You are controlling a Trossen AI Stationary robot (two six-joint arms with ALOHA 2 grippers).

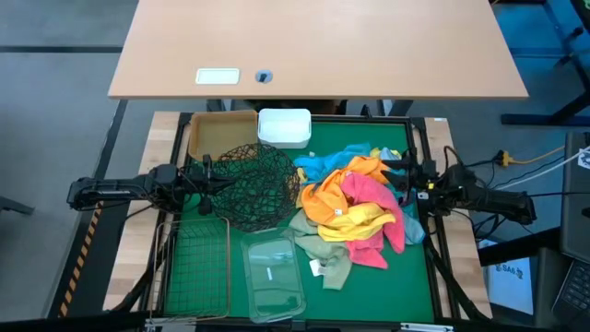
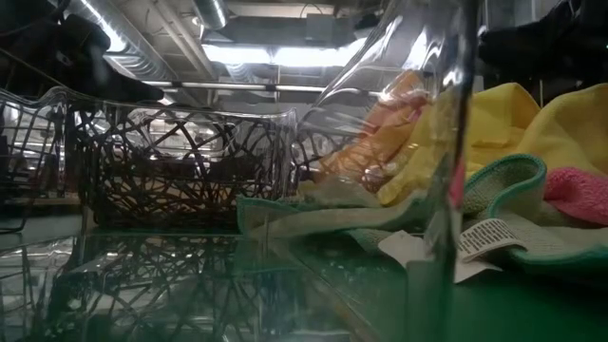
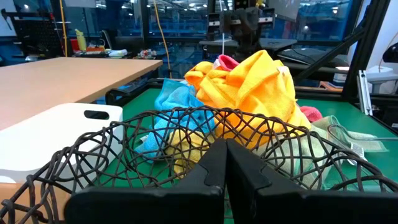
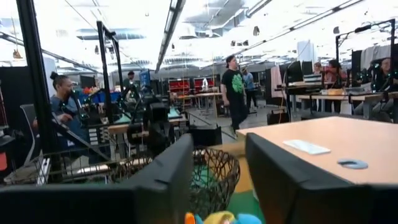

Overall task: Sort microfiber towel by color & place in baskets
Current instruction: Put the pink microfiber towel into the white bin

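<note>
Left gripper was clenched with nothing between its fingers, hanging level at the 9 o'clock rim of the black wire bowl; its own camera looked over that rim toward the heap. From it the towel pile lay at 3 o'clock, across the whole bowl, so this arm was judged the farther one and likely just waiting.

On the green tabletop the baskets ran from the left: the wire basket at 7 o'clock of the bowl, the tan box at 11 o'clock, the white tub at 1 o'clock, and the clear tub at 5 o'clock. All of them looked to hold no towels.

The pile sat just right of the bowl, its long axis running roughly 12 to 6 o'clock: blue towel at the top, orange towel and pink towel in the middle, yellow towel below, olive towel trailing toward the clear tub.

Right gripper stood at the pile's 3 o'clock edge, pointing toward 9 o'clock, arm stretched level. Its fingers showed a clear gap with nothing between them, so it was released. Being right at the heap, it seemed the nearer arm for the next pick, which would call for a dip down and toward 9 o'clock.
</note>
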